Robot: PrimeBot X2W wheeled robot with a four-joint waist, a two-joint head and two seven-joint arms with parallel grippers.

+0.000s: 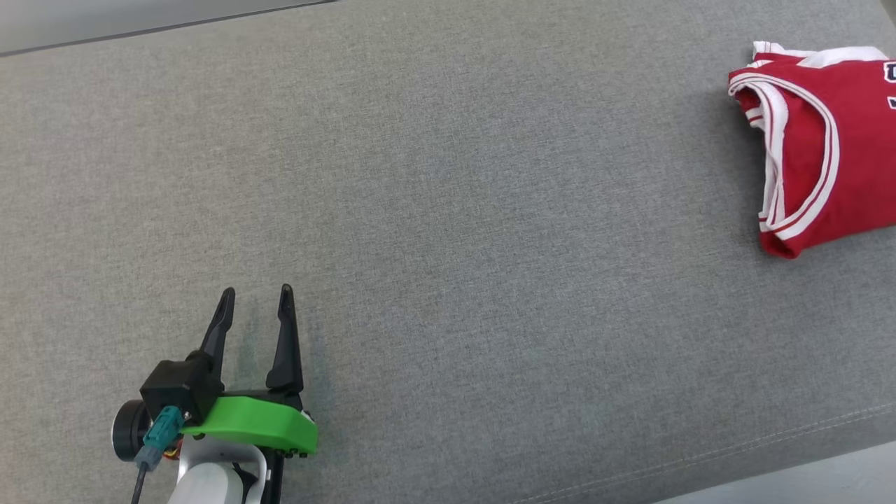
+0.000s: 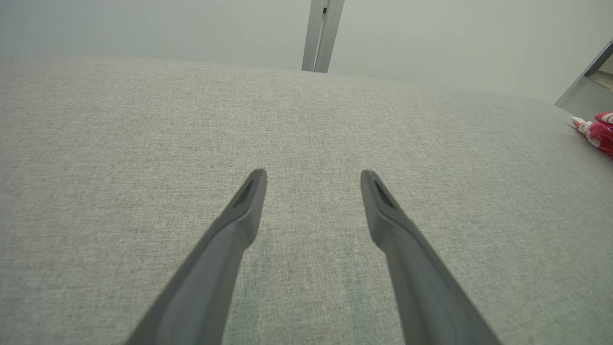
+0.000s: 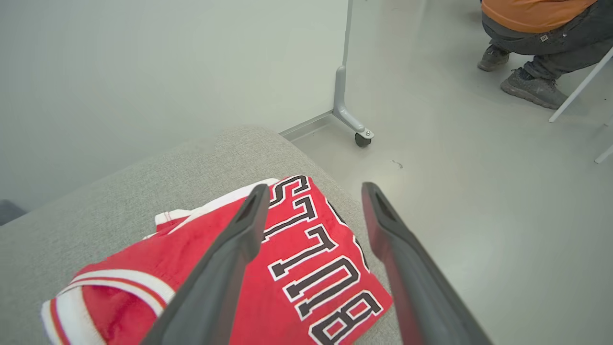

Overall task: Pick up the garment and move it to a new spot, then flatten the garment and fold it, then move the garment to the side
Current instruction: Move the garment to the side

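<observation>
- Grey woven cloth covers the worktop [image 1: 448, 210], and from where I sit it runs bare across the whole left and middle of the head view.
- At the near left, my left pincer [image 1: 256, 289] rests low over that cloth behind a green bracket [image 1: 259, 420], pointing away from me.
- Its two dark fingers [image 1: 285, 336] stand spread apart with only cloth between them. I read it as released and empty, and the left wrist view of the left pincer [image 2: 313, 173] agrees.
- Beyond the far edge, that same wrist view shows a pale wall and a slim grey post [image 2: 322, 33].
- Well apart from the left pincer, at the far right of the worktop, lies the garment [image 1: 819, 161]. It is a red jersey with white trim, folded into a compact block and partly cut off by the frame edge.
- From the left wrist the garment [image 2: 601, 132] is just a red and white sliver at the right margin.
- My right pincer [image 3: 314, 187] hangs above the garment [image 3: 306, 282], whose black, white-edged letters face up. Its fingers [image 3: 220, 268] are parted and I see no cloth pinched between them, so I call it released.
- The jersey sits close to the worktop's right-hand corner, with light grey floor [image 3: 455, 201] beyond it.
- Farther right stands a castor leg [image 3: 357, 129], and a person [image 3: 536, 24] in an orange top, dark trousers and dark shoes.
</observation>
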